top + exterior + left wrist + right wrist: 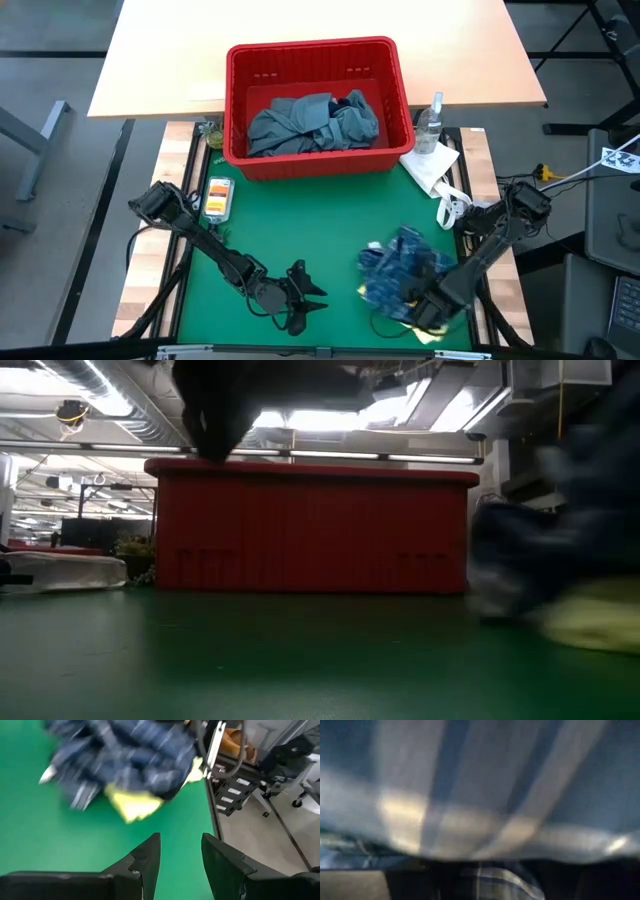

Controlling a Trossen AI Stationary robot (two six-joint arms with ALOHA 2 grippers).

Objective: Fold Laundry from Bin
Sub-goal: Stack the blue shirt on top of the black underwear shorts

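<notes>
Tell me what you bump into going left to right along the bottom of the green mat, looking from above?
Left tool, open and empty, then the plaid shirt with a yellow garment peeking from under it, then the right tool in the shirt.

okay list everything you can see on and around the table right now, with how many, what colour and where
bin: one, red, far middle of the green mat.
grey-blue garment: one, crumpled inside the bin.
plaid shirt: one, blue-white, heaped on the mat at near right.
yellow garment: one, small, peeking from under the plaid shirt.
paper towel: one, white, right of the bin.
spray bottle: one, clear, right of the bin.
packet: one, orange-white, left edge of the mat.
left gripper: dark, open and empty over the near middle of the mat.
right gripper: dark, at the plaid shirt's near edge.
</notes>
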